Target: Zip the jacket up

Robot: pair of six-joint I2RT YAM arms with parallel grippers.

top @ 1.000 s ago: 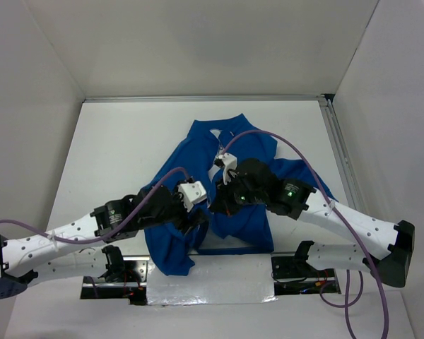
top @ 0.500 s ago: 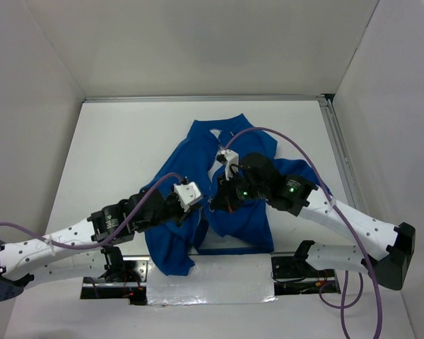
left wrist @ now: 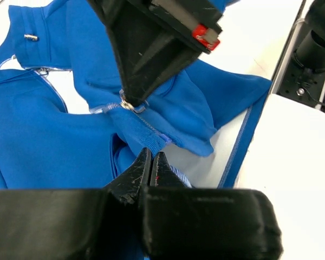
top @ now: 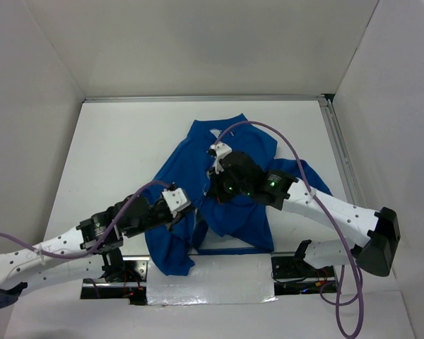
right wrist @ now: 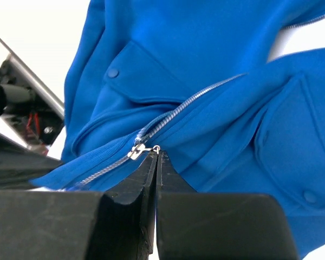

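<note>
The jacket (top: 234,152) lies at the centre of the worktop (top: 120,141), collar (top: 219,131) toward the top of the frame and hem toward the arms. The right gripper (right wrist: 154,157) is pinched shut on the zipper pull (right wrist: 141,150), low on the track. The left gripper (left wrist: 151,162), tips pressed together, appears to pinch blue fabric just beside the hem (left wrist: 146,138). The open zipper teeth (right wrist: 200,97) run from the pull toward the upper right of the right wrist view. I judge the pull must travel that line, away from the left gripper.
</note>
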